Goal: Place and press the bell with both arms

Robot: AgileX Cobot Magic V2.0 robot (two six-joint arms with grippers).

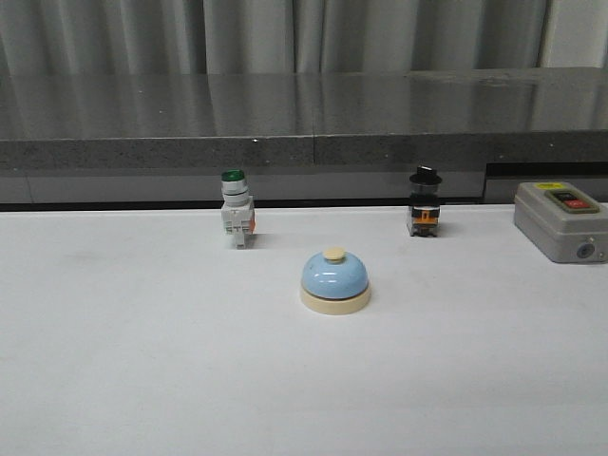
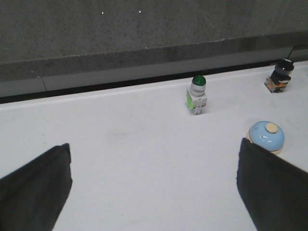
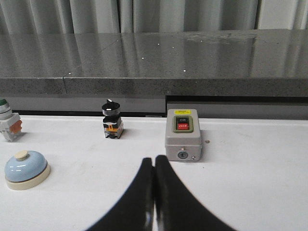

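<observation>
Bell (image 1: 335,281) sits untouched; left gripper (image 2: 154,187) spread wide, right gripper (image 3: 154,192) pinched together, empty. Recommend left straddle the dome squarely

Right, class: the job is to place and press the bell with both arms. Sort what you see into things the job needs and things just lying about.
Needed for the job:
- bell
- left gripper, open
- right gripper, shut

Just lying about:
- green-capped switch
- black-knobbed switch
- grey on/off switch box
</observation>
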